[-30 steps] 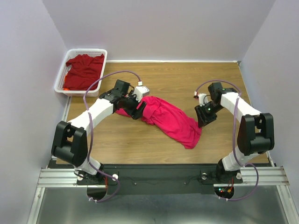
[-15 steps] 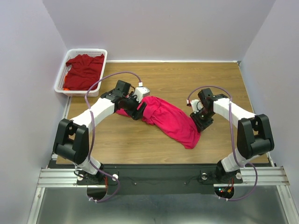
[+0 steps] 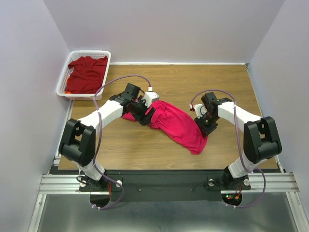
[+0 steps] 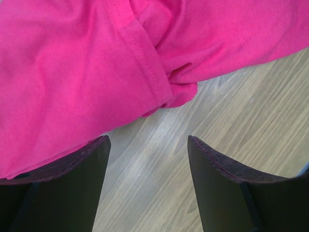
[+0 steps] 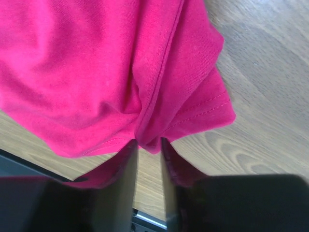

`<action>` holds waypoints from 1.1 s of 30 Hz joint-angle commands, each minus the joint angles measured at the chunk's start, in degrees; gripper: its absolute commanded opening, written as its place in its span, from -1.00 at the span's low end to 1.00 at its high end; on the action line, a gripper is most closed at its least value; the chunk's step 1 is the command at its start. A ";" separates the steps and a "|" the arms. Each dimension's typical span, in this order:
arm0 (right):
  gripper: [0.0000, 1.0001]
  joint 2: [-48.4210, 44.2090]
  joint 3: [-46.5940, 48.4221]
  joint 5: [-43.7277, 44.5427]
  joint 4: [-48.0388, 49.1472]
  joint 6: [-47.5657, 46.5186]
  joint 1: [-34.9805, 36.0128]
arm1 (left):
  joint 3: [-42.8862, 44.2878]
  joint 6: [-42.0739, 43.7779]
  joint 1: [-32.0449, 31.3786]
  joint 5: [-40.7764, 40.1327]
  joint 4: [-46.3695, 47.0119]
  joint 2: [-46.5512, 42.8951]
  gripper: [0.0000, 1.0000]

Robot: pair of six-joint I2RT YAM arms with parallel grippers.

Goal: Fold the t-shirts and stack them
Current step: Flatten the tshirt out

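White mesh basket (image 3: 62,83): on wooden table (image 3: 193,79), well apart from left gripper (image 3: 146,116), beyond it leftward.

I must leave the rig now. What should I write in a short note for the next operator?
Left gripper: open, over the table beside the crumpled pink t-shirt, holding nothing.
Right gripper: jaws narrow, a fold of that shirt's edge at their tips; grip unclear.
Maroon t-shirt: bunched in the white basket.
Done: nothing folded.
To do: fold both, stack them.
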 commanded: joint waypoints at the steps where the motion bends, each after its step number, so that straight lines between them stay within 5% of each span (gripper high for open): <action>1: -0.49 0.93 0.36 0.21 0.78 0.08 0.38 | 4.02 0.16 -0.75 -0.47 -0.50 1.35 0.53; 4: -0.99 1.20 0.54 0.48 0.78 0.16 0.38 | 3.93 0.06 -1.36 -1.08 -0.15 1.88 0.53; 8: -0.99 0.06 0.80 0.22 0.78 0.34 0.47 | 2.97 2.08 -1.80 -1.61 0.72 0.74 0.54; 22: -0.99 -2.23 3.26 -2.42 -2.12 0.16 0.38 | -3.27 35.37 -1.80 2.16 4.33 -8.31 0.54; 33: -0.99 -0.48 5.46 -4.00 -3.17 0.78 -1.37 | -9.16 50.85 -2.94 0.06 12.15 -8.05 0.40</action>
